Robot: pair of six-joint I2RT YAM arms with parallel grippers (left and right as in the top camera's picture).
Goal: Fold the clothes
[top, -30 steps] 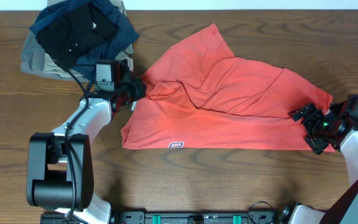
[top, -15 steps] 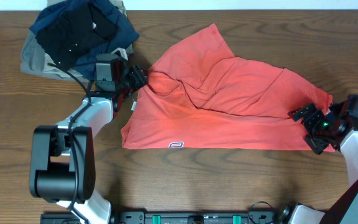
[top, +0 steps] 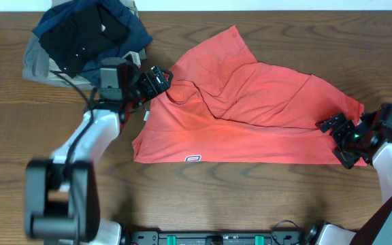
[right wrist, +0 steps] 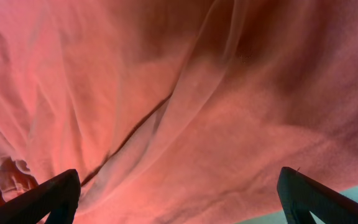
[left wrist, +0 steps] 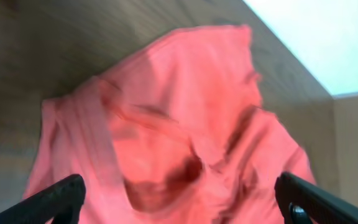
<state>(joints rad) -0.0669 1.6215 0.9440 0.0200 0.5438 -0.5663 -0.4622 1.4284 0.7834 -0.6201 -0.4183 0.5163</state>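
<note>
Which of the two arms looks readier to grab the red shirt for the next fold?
Probably the right. The right gripper sits open at the right edge of the T-shirt, cloth filling its wrist view. The left gripper, also open, sees the cloth farther off and blurred.

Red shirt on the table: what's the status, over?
Left gripper open, right gripper open, at opposite ends of the T-shirt. T-shirt rumpled, partly folded. Dark clothes pile close behind left gripper.
</note>
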